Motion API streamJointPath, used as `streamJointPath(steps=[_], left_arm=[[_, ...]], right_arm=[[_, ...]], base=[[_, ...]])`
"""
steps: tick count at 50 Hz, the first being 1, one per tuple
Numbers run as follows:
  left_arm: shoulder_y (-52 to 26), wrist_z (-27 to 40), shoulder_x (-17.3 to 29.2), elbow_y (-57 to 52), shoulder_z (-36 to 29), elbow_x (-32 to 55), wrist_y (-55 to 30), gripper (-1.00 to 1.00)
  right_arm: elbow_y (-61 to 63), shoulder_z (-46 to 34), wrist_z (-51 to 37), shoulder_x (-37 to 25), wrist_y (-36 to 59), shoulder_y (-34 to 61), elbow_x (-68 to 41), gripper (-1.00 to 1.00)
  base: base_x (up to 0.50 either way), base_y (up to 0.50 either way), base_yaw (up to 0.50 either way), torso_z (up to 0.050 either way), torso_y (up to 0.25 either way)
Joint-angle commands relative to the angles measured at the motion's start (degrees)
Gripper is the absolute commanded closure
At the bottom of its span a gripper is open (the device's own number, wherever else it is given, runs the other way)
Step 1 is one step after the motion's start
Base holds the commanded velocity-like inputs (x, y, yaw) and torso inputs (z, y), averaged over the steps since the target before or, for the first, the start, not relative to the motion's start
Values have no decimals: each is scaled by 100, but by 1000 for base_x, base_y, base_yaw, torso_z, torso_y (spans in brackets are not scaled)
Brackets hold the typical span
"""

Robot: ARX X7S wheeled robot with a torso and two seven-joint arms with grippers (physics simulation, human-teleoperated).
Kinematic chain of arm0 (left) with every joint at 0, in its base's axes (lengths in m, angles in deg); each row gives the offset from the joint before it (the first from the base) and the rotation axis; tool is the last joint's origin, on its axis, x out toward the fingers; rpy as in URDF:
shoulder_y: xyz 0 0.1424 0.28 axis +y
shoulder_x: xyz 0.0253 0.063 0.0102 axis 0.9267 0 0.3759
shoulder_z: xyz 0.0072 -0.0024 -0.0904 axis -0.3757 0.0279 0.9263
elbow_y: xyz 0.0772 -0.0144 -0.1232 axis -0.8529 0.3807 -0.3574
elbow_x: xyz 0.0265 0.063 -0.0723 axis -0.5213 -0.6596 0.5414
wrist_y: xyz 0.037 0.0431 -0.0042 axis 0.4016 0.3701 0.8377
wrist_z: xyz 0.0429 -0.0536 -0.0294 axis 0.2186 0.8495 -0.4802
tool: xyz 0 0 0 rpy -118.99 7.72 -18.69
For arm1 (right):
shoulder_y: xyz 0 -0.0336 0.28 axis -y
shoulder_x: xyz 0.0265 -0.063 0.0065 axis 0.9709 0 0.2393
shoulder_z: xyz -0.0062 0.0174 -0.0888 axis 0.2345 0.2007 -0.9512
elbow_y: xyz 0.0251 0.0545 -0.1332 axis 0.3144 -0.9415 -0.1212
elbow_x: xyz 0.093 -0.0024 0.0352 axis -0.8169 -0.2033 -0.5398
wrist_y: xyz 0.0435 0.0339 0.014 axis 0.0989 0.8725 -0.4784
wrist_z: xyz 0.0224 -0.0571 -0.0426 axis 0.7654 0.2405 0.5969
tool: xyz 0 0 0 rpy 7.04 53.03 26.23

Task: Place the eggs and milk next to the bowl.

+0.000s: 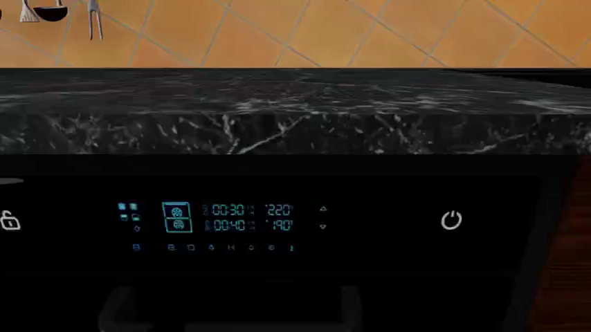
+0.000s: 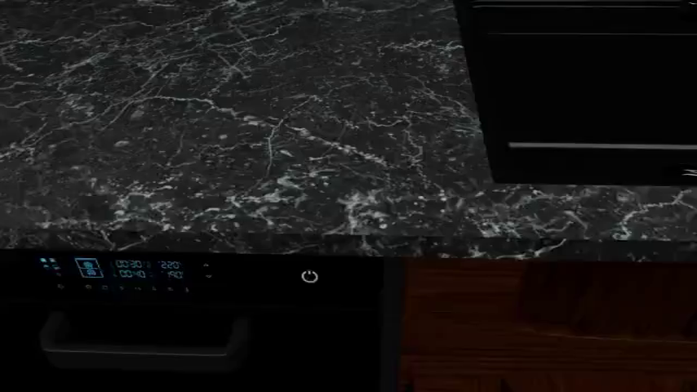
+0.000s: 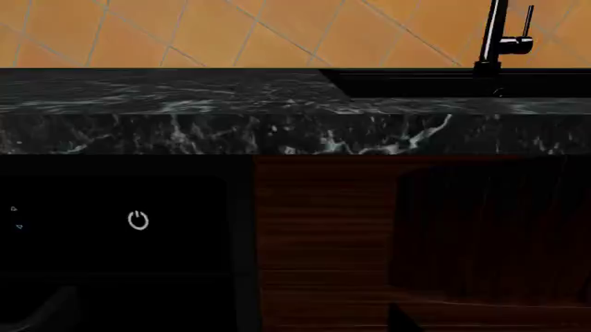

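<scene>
The eggs, the milk and the bowl are out of view in all three views. Neither gripper shows in the head view, and no fingers can be made out in either wrist view. Both wrist cameras sit low and face the front edge of the black marble counter [image 1: 295, 111], which also shows in the right wrist view [image 3: 231, 117]. The head view looks down on a bare stretch of that counter [image 2: 240, 122].
A black oven with a lit blue display [image 2: 120, 269], a power symbol [image 2: 310, 277] and a handle [image 2: 142, 343] sits under the counter. A dark wood cabinet [image 2: 544, 327] is beside it. A black sink [image 2: 588, 90] and tap [image 3: 499, 38] are at the right. Utensils [image 1: 55, 14] hang on the orange tiled wall.
</scene>
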Motion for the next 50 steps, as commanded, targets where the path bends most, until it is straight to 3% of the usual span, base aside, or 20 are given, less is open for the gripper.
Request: streamJointPath(steps=[1, 16, 33, 34, 35, 36, 41, 50], left_arm=[[0, 64, 57, 0, -64, 56, 0, -100], [176, 551, 254, -227, -411, 218, 12, -100], [176, 551, 254, -227, -411, 218, 12, -100], [794, 316, 295, -1308, -771, 582, -314, -100], [211, 659, 358, -448, -522, 313, -27, -100], [205, 694, 371, -296, -548, 259, 21, -100], [228, 755, 408, -366, -572, 319, -49, -100], [266, 740, 492, -485, -620, 511, -128, -100]], right_arm=[[0, -72, -72, -54, 0, 0, -54, -100], [271, -382, -286, -295, 21, -127, -317, -100], [271, -382, -286, -295, 21, -127, -317, -100], [520, -1069, -545, -333, -195, -423, -641, -100], [265, -744, -655, -609, -21, -102, -609, -100], [267, -762, -652, -616, -14, -94, -613, -100], [284, -797, -691, -645, -19, -108, -626, -100], [267, -874, -736, -679, -34, -103, -663, -100]], base=[[0, 0, 0, 0, 0], [0, 0, 0, 0, 0], [0, 0, 0, 0, 0], [0, 0, 0, 0, 0], [0, 0, 0, 0, 0], [0, 0, 0, 0, 0], [0, 0, 0, 0, 0], [0, 0, 0, 49, 0]])
